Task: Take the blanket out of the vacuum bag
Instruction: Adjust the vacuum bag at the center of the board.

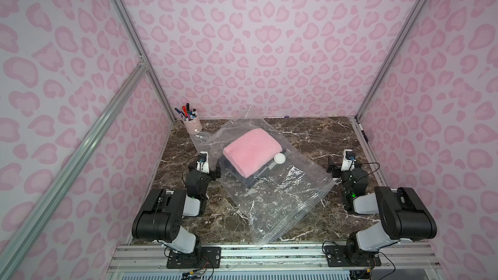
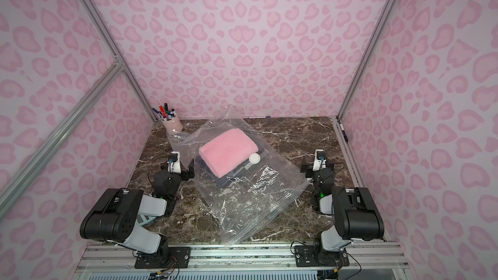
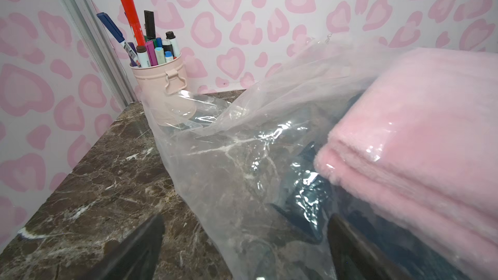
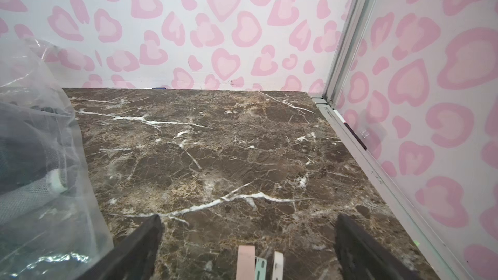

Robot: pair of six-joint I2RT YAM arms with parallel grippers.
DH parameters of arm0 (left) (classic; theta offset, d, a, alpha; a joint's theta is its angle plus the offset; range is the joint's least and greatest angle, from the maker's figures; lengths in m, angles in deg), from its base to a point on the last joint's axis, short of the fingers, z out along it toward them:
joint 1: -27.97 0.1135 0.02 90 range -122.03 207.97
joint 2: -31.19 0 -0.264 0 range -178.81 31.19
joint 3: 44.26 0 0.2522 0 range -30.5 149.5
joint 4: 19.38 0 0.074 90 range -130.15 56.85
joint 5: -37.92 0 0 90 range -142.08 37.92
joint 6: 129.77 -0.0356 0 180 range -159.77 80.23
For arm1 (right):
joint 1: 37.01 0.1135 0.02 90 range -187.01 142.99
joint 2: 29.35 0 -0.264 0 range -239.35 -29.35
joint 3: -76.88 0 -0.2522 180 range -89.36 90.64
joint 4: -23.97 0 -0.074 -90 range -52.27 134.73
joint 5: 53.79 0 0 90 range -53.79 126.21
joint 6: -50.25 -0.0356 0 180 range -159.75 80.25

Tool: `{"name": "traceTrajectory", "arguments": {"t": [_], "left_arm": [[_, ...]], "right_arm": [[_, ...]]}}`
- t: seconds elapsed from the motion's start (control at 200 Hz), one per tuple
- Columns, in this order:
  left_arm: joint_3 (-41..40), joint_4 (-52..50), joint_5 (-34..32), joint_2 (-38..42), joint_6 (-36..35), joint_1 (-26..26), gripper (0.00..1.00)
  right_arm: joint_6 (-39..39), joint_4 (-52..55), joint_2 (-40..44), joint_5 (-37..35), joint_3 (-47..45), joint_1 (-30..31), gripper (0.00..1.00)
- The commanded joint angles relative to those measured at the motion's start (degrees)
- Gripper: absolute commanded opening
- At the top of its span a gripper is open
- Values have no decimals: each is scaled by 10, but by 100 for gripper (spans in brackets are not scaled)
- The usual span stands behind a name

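Note:
The vacuum bag (image 1: 283,197) (image 2: 250,200) is clear crinkly plastic lying slantwise across the marble table. Inside its far half sits the folded pink blanket (image 1: 252,152) (image 2: 227,149) (image 3: 420,130) on a dark folded item (image 1: 249,181), beside the round white valve (image 1: 279,158). My left gripper (image 1: 203,162) (image 3: 246,222) rests at the bag's left side, open, with loose plastic (image 3: 229,171) lying between its spread fingers, not pinched. My right gripper (image 1: 347,162) (image 4: 249,219) stands open over bare marble, to the right of the bag (image 4: 32,144).
A pink cup of markers (image 1: 192,125) (image 3: 164,87) stands in the far left corner, touching the bag's corner. A marker (image 1: 362,131) lies on the right side rail. Patterned walls and aluminium posts close three sides. Small pale strips (image 4: 245,262) show low between the right fingers.

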Motion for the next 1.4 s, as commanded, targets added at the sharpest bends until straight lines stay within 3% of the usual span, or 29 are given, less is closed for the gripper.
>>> {"name": "traceTrajectory", "arguments": {"t": [0.0, 1.07, 1.145, 1.18, 1.24, 1.31, 1.395], "left_arm": [[2, 6, -2, -1, -2, 0, 96], [4, 6, -3, -2, -2, 0, 96], [3, 6, -3, -1, -1, 0, 96], [4, 5, -1, 0, -2, 1, 96], [43, -85, -7, 27, -10, -8, 97], [184, -354, -62, 54, 30, -34, 98], [304, -503, -85, 46, 78, -86, 94]], "right_arm": [[1, -6, 3, -4, -1, 1, 100], [0, -6, 2, 0, 1, 0, 100], [1, -10, 3, -3, -3, 0, 86], [0, -11, 6, -16, -4, 0, 84], [-6, 13, 33, -125, 7, 20, 82], [-23, 248, 99, -257, 99, 60, 82], [-103, 513, 130, -256, 225, 75, 81]]}}
